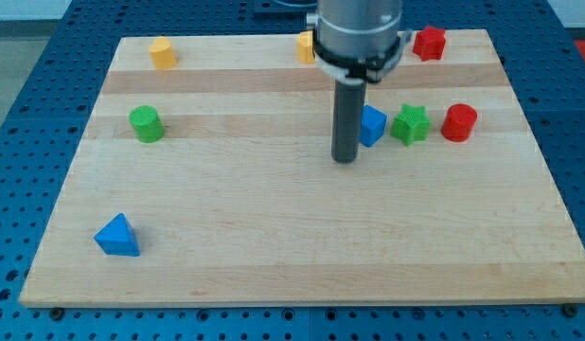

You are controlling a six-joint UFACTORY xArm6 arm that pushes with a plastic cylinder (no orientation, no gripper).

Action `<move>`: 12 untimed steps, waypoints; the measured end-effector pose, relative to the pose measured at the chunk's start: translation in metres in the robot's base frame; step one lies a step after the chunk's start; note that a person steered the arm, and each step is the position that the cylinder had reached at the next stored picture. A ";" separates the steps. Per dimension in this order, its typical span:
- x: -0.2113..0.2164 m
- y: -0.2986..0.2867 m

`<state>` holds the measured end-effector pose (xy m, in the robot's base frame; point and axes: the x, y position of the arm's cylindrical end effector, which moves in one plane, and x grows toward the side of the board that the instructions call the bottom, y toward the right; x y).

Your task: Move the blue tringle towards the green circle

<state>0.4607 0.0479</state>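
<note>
Rod tip [345, 159], no fingers, grasps nothing. Blue plastic triangle [116, 236] sits far to tip's lower left; green plastic cylinder [146, 124] far left. Risk: departing tip clips adjacent blue block [372, 125].
</note>
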 end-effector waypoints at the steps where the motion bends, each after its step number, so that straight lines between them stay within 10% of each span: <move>1: 0.048 -0.016; 4: 0.156 -0.143; 12: 0.086 -0.295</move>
<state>0.5464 -0.2475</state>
